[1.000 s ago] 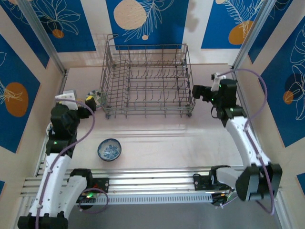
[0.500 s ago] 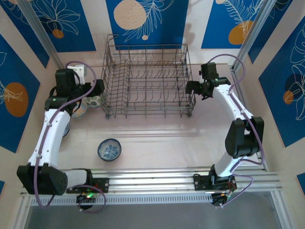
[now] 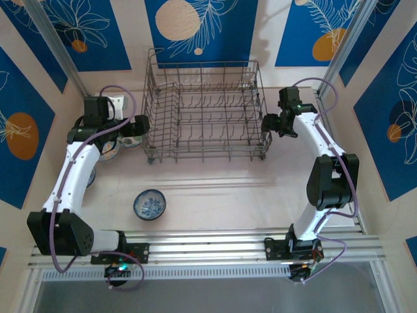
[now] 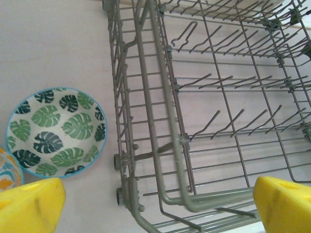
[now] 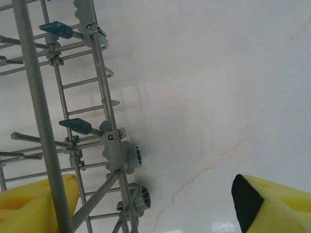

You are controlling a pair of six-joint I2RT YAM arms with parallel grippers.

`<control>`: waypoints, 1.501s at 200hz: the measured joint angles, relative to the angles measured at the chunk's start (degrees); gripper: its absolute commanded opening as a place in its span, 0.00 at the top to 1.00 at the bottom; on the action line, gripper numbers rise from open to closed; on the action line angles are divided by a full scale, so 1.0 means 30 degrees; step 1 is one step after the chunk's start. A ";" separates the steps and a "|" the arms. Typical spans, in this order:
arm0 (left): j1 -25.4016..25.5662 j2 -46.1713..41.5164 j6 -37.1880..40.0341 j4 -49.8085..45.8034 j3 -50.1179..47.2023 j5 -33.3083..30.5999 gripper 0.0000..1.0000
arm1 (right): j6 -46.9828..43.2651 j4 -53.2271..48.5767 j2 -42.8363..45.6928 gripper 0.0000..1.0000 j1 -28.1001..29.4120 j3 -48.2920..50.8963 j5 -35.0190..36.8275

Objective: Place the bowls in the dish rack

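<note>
Dish rack (image 3: pixel 203 111): upright on surface (image 3: pixel 228 189)
Left jaws: spread, astride rack's left wall
Right jaws: spread, astride rack's right wall
Leaf bowl (image 4: pixel 56 131): just beside rack's left wall
Blue bowl (image 3: pixel 149 204): apart, nearer

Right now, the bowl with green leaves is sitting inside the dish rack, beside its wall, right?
No. The green-leaf bowl sits outside the dish rack, on the table beside its wall. The left wrist view shows it.
</note>
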State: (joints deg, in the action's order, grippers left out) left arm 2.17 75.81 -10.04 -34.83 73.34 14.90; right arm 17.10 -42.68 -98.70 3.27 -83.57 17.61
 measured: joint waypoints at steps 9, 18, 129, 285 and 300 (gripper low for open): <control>0.0000 0.0000 -0.0058 -0.0058 -0.0117 0.0182 0.01 | -0.0022 -0.0007 0.0000 0.22 -0.0255 0.0000 -0.0015; 0.0000 0.0000 -0.0073 -0.0073 -0.0153 0.0364 0.01 | -0.0102 -0.0007 0.0000 0.23 -0.0495 0.0000 -0.0022; 0.1450 -0.0299 -0.1195 -0.0058 -0.0532 0.2470 0.01 | -0.0444 -0.1115 0.0255 0.27 -0.4211 -0.0182 -0.0146; 0.6419 0.4998 -0.2157 -0.0073 0.3293 0.2120 0.14 | -0.1290 -0.3242 0.2725 0.16 0.0466 -0.1093 0.2630; 0.6841 0.4874 -0.2565 -0.0015 0.2980 0.1392 0.15 | -0.1100 -0.3373 0.2958 0.16 0.0525 -0.0597 0.2361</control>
State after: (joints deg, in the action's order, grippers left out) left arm 22.70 90.43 -17.74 -34.87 82.28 19.07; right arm 13.80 -52.80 -89.82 4.84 -85.36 24.69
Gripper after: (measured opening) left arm 0.862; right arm 0.839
